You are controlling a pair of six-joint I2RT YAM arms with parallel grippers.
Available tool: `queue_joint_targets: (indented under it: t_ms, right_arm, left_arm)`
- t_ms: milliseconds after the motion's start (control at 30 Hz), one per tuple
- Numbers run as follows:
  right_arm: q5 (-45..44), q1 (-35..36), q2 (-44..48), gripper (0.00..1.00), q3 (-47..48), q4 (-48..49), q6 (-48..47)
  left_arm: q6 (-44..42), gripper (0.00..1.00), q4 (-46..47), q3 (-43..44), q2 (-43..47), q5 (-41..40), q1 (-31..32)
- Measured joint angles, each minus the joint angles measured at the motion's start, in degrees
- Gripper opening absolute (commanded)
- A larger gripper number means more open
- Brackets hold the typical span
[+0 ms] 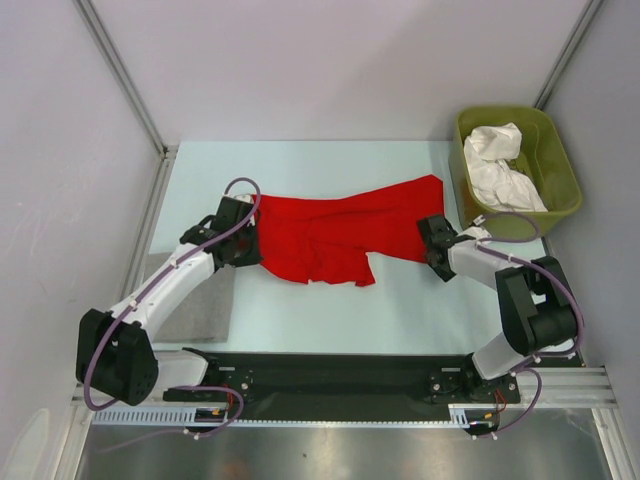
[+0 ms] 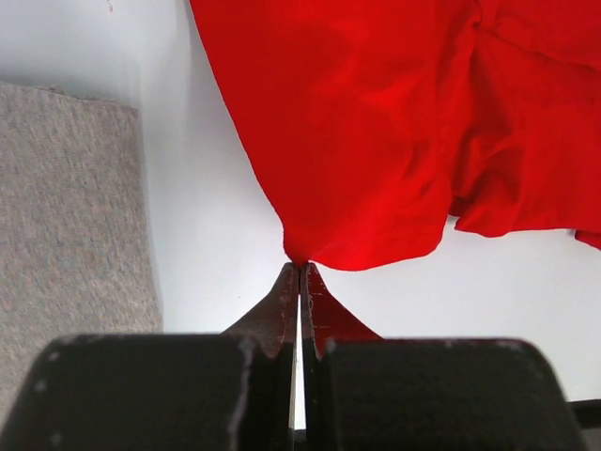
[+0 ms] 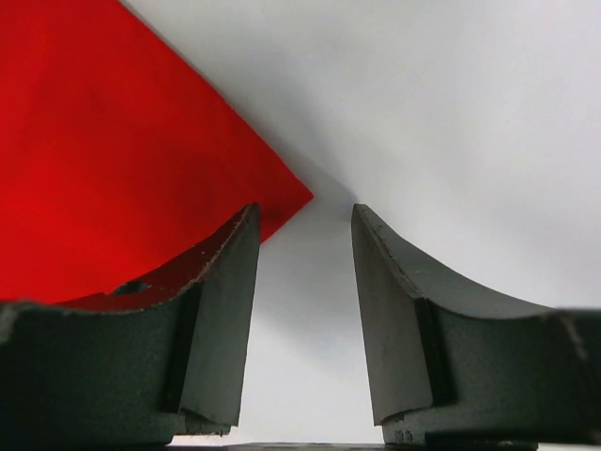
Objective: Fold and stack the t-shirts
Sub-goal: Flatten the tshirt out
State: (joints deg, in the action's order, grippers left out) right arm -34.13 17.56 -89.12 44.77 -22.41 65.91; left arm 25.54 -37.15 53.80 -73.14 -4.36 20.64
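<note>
Grey pad [image 1: 195, 312]: flat on the counter [image 1: 400, 315], just to the left of the left gripper [image 2: 300, 271], nothing on it.

Left gripper: jaws pressed together, pinching a corner of the red t-shirt [image 1: 340, 235] at the very tips; cloth fanning out ahead of it and to its right.

Red t-shirt: lying on the counter between the two grippers, unfolded and rumpled, with a loose flap bunched toward the near edge.

Right gripper [image 3: 305, 216]: jaws parted about halfway, a pointed corner of red cloth between them, just beside its left finger.

Olive-green tub [image 1: 560, 160]: beyond the right gripper and to its right, well apart from the left gripper.

White t-shirts [image 1: 505, 165]: crumpled together inside the tub, not yet taken out.

Step in hand: probably spreading the red t-shirt flat before any fold; one corner secured, the opposite corner loose.

Next move: likely a small shift of the right gripper toward its left to bring the pointed corner further between the jaws, then a close on the cloth and a gentle outward pull against the left gripper's hold to take out the wrinkles.
</note>
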Motion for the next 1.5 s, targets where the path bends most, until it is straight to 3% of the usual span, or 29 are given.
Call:
queue_joint_targets:
  t_ms: [467,667,700,900,1067,1200,1500]
  right_arm:
    - [-3.3,0.9,-4.9,0.47,4.1,0.1,-1.5]
    - [-4.3,1.3,-7.2,0.37,6.3,-0.7,-1.6]
    - [-4.4,1.3,-7.5,0.27,6.6,-0.8,-1.6]
    - [-4.3,2.3,-8.2,0.02,7.4,-0.5,-3.2]
    - [-4.1,3.3,-7.7,0.00,7.4,-1.1,-5.5]
    - [-1.9,4.1,-4.0,0.00,7.3,-3.6,-9.7]
    - [7.4,2.5,15.3,0.00,11.4,-8.7,-25.9]
  left_arm:
    - [-0.7,0.00,-0.6,0.5,0.2,0.1,-0.3]
    - [-0.8,0.00,-0.8,1.0,0.2,0.1,-0.9]
    - [-0.8,0.00,-0.8,1.1,0.3,0.1,-1.1]
    - [-0.8,0.00,-0.9,1.1,1.2,0.0,-1.9]
    - [-0.7,0.00,-1.2,1.6,1.7,0.0,-2.7]
    - [-0.5,0.00,-1.4,3.5,1.9,-0.7,-3.3]
    - [-0.7,0.00,0.3,11.6,3.0,-7.0,-4.7]
